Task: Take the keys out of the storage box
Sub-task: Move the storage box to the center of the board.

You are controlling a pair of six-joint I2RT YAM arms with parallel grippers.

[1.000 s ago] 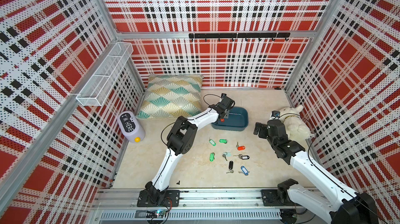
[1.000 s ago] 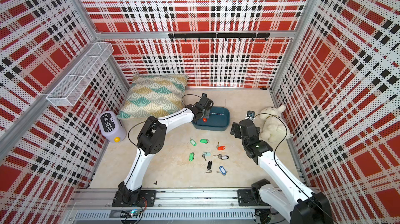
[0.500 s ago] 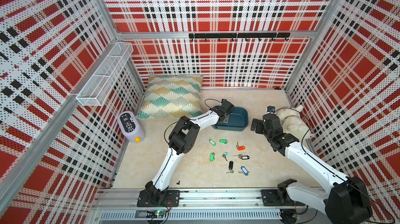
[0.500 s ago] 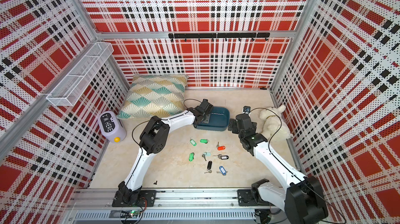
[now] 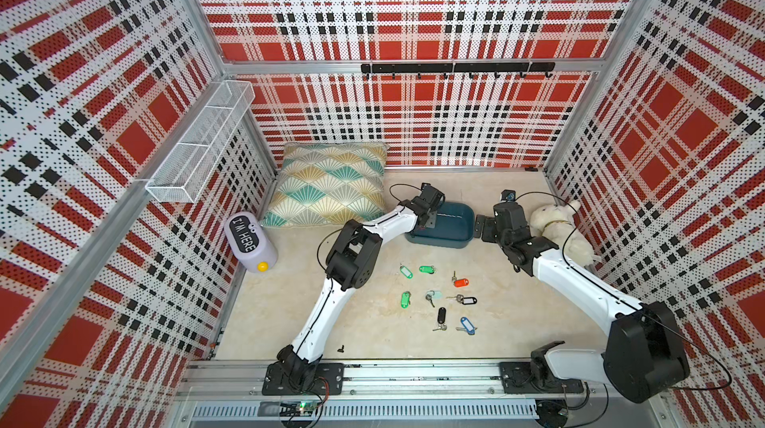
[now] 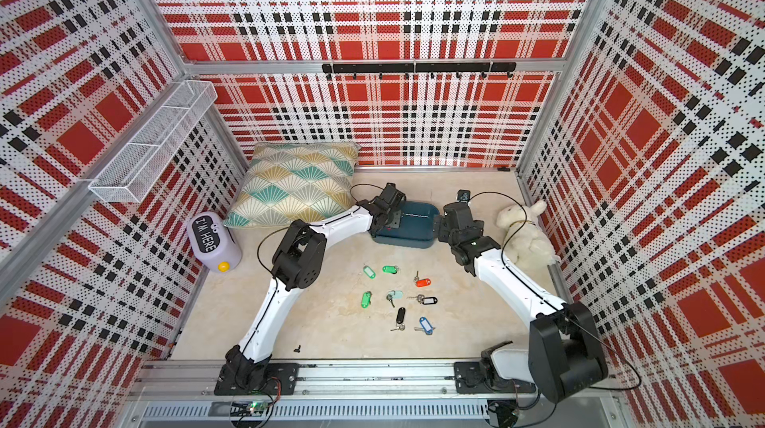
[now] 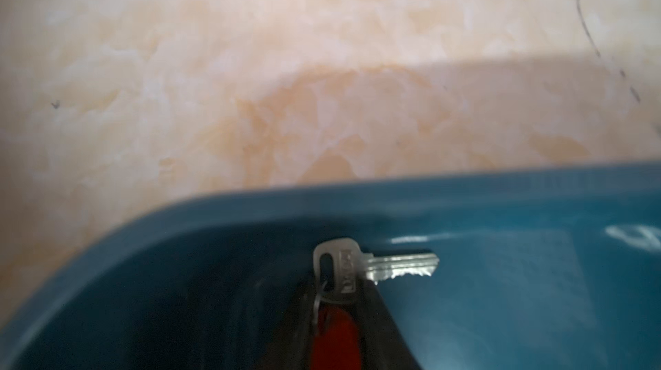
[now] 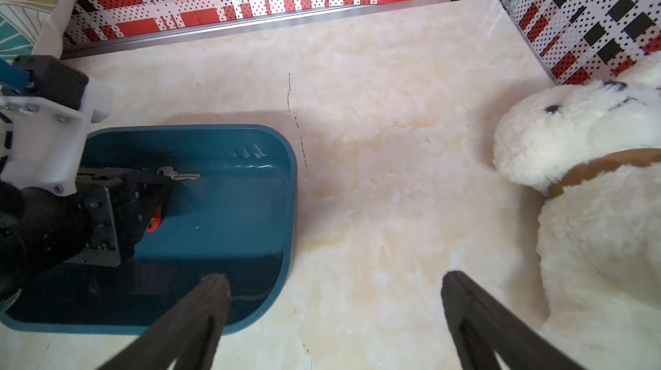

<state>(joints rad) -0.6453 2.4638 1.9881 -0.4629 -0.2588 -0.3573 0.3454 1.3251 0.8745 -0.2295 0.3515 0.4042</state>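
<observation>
The teal storage box [image 5: 453, 225] [image 6: 418, 223] sits mid-floor behind several loose keys [image 5: 426, 269] [image 6: 390, 269] with coloured tags. My left gripper [image 5: 430, 219] [image 7: 338, 309] reaches inside the box at its left end, shut on a key's red tag [image 7: 334, 343]. That silver key [image 7: 375, 268] [image 8: 179, 175] sticks out past the fingertips, just above the box's bottom. My right gripper [image 5: 482, 228] [image 8: 334, 300] stands open at the box's right end. One of its fingers [image 8: 200, 314] is over the box's corner, the other over bare floor.
A patterned cushion [image 5: 327, 185] lies back left. A white plush toy [image 5: 559, 227] sits close behind the right arm. A lilac "I'M HERE" container [image 5: 249, 241] stands by the left wall, under a wire basket [image 5: 203, 140]. A hook rail [image 5: 455, 68] runs along the back wall.
The left gripper has sunk into the box and closed on the red-tagged key. The right arm has swung from beside the plush toy to the box's right end.
</observation>
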